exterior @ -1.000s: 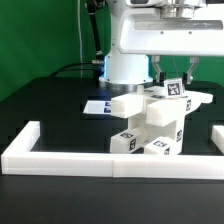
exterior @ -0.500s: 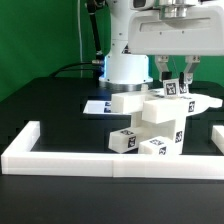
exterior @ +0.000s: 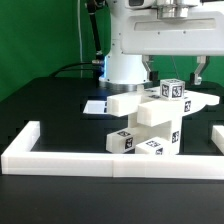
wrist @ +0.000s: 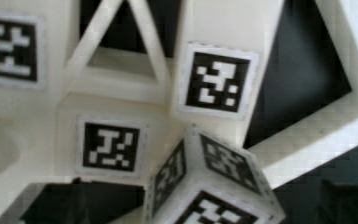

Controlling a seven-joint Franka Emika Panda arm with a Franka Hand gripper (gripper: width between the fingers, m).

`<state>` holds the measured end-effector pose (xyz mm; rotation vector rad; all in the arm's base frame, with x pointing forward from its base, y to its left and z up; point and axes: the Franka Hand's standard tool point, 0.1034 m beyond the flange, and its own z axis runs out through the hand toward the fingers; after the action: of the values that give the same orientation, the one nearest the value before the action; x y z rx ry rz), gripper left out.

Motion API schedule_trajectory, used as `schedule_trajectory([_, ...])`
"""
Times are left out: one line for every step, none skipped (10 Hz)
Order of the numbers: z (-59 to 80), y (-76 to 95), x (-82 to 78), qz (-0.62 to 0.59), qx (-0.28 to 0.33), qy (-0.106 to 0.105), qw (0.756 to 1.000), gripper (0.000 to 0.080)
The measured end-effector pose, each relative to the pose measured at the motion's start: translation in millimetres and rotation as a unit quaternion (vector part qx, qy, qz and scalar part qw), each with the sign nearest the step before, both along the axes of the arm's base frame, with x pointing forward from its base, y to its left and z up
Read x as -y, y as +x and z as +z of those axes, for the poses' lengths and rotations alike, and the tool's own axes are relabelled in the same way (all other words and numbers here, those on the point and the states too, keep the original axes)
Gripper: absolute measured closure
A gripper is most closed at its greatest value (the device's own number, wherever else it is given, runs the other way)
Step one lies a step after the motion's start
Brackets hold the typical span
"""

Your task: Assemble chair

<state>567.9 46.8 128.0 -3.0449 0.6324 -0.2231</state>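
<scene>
The chair (exterior: 150, 122) stands partly built in the middle of the black table, a stack of white tagged pieces with a flat part (exterior: 124, 103) jutting toward the exterior view's right. A tagged leg block (exterior: 174, 90) sits on top of it. My gripper (exterior: 175, 72) hangs just above, open wide, one finger (exterior: 150, 70) on each side of that block and clear of it. The wrist view is filled with tagged white chair parts (wrist: 217, 80), with the leg block (wrist: 208, 188) between the jaws.
A long low white border rail (exterior: 60, 156) runs along the table's front, with a short piece (exterior: 215, 136) at the exterior view's right. The marker board (exterior: 97, 106) lies flat behind the chair. The robot's base (exterior: 125, 66) stands at the back.
The fingers were shut on the top leg block; they have now spread wide and let it go. The block stays on the stack.
</scene>
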Motion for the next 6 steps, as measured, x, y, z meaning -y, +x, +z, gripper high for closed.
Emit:
schedule_trajectory([1.8,4.5,-1.3,0.077,0.015,-0.02,0.997,0.0152])
schedule_trajectory([0.5,4.7,-1.8,0.126,0.026,-0.032,0.991,0.015])
schedule_trajectory([0.5,4.5,-0.1,0.156,0.024,-0.038,0.987,0.015])
schedule_trajectory([0.6,4.8,0.5,0.192,0.024,-0.045,0.98,0.015])
schedule_trajectory([0.7,4.9,1.6,0.236,0.023,-0.053,0.97,0.015])
schedule_trajectory([1.0,5.4,6.0,0.273,0.022,-0.06,0.96,0.015])
